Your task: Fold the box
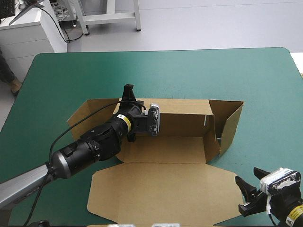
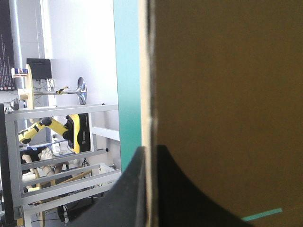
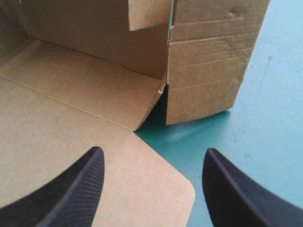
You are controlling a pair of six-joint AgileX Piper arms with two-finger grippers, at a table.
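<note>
Box point(image 1: 161, 151): middle of desk point(image 1: 71, 71), long axis left-right, lid point(image 1: 161, 194) flat toward robot
Left pincer point(image 2: 147, 149): clamped on rear wall point(image 1: 180, 111)
Right pincer point(image 3: 154, 150): wide, right wall point(image 3: 208, 61) just ahead

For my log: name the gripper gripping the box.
The left gripper, shut on the far wall of the box; the right gripper is open over the lid's corner, holding nothing.

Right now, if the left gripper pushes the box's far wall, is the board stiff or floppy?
Probably stiff: the box has flat panels, bending only at creases. Likely light: the left gripper pinches a thin edge. The splayed side wall may spring back.
</note>
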